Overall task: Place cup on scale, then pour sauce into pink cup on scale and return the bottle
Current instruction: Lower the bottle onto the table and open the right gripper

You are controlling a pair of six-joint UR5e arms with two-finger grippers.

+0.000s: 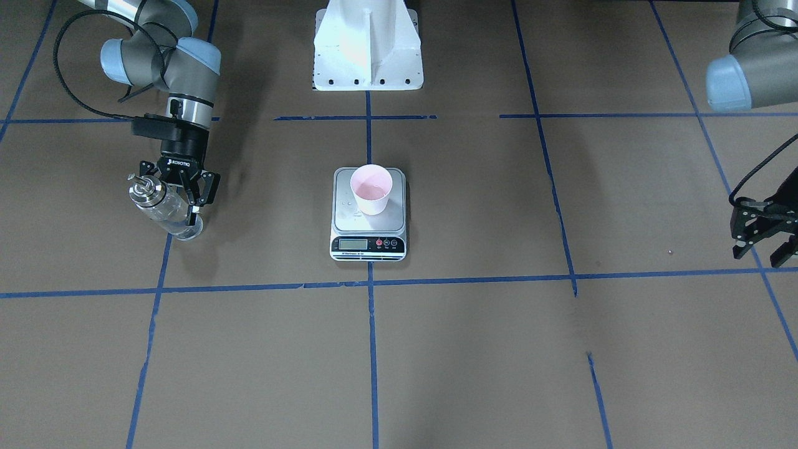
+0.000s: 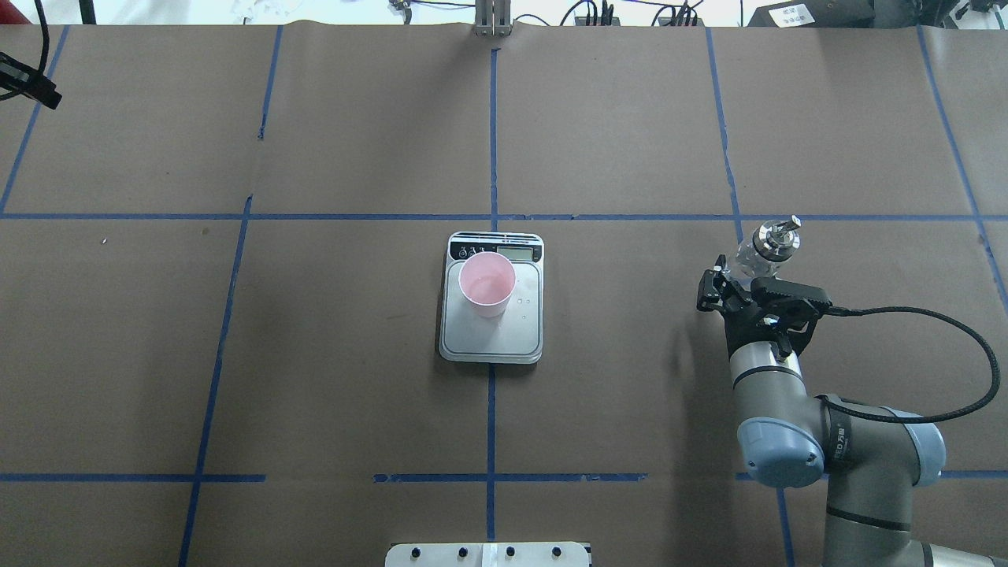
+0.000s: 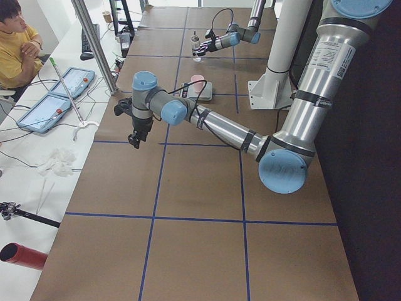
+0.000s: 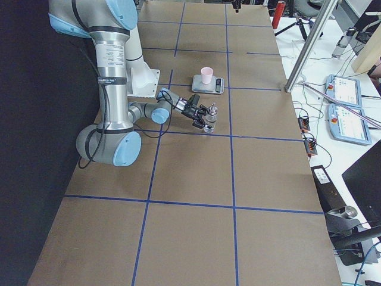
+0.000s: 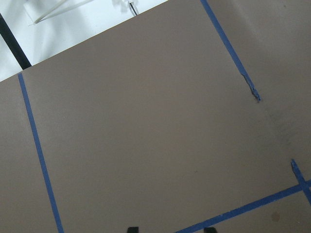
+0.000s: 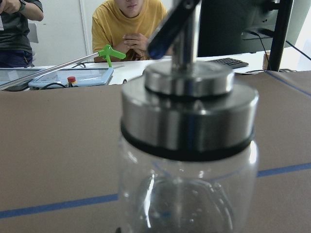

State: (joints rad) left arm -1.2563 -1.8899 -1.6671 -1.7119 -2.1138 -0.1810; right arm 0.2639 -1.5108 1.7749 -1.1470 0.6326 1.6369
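Observation:
The pale pink cup (image 1: 371,189) stands upright on the scale (image 1: 349,219), toward the end by its black display strip, with a little clear liquid in it. The clear glass bottle (image 1: 163,207) with its silver spout cap stands on the brown table well to the robot's right of the scale. My right gripper (image 1: 181,215) reaches in level from the robot's side, its fingers opening around the bottle's body; the bottle fills the right wrist view (image 6: 187,145). My left gripper (image 1: 764,248) hangs open and empty above bare table, far to the robot's left.
Blue tape lines grid the brown table. The white robot base mount (image 1: 368,50) stands behind the scale. Tablets (image 3: 59,94), cables and a seated operator (image 3: 15,44) are beyond the table's far edge.

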